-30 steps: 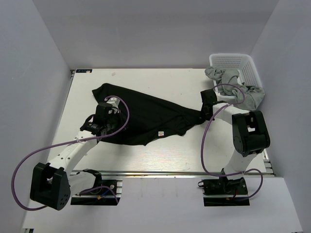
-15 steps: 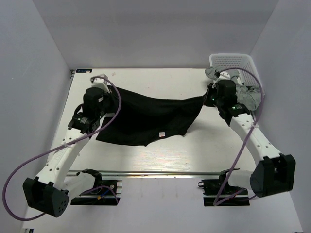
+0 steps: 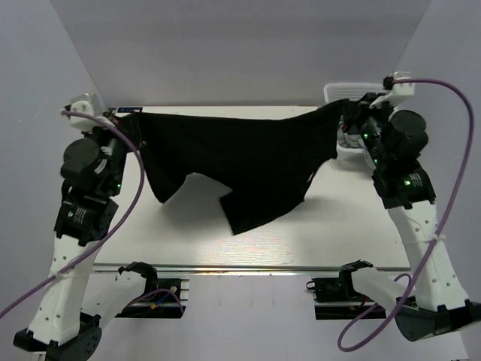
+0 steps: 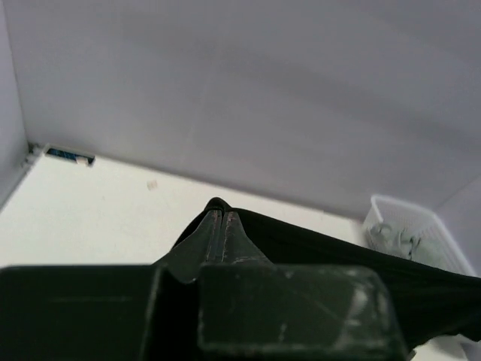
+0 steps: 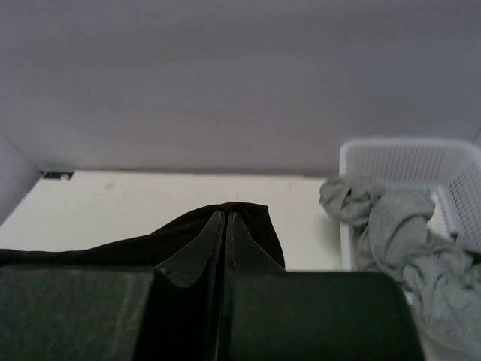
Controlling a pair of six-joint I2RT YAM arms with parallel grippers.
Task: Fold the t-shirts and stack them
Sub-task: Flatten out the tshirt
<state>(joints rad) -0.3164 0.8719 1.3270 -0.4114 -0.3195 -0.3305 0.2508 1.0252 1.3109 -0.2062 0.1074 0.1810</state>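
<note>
The black t-shirt (image 3: 240,162) hangs stretched in the air between both arms, high over the table, its lower part drooping to a point. My left gripper (image 3: 137,118) is shut on its left top corner; in the left wrist view the gripper (image 4: 222,216) pinches black cloth (image 4: 316,244). My right gripper (image 3: 347,107) is shut on the right top corner; in the right wrist view the gripper (image 5: 226,216) clamps the black fabric (image 5: 150,241). Light grey t-shirts (image 5: 398,241) lie bunched in the basket.
A white lattice basket (image 3: 353,92) stands at the table's back right corner, also in the right wrist view as the basket (image 5: 406,158) and in the left wrist view as the basket (image 4: 402,218). Grey walls enclose the white table (image 3: 188,226) on three sides.
Both arms have risen and spread apart, lifting the black t-shirt off the table and pulling it taut between them. The grippers stayed shut.
</note>
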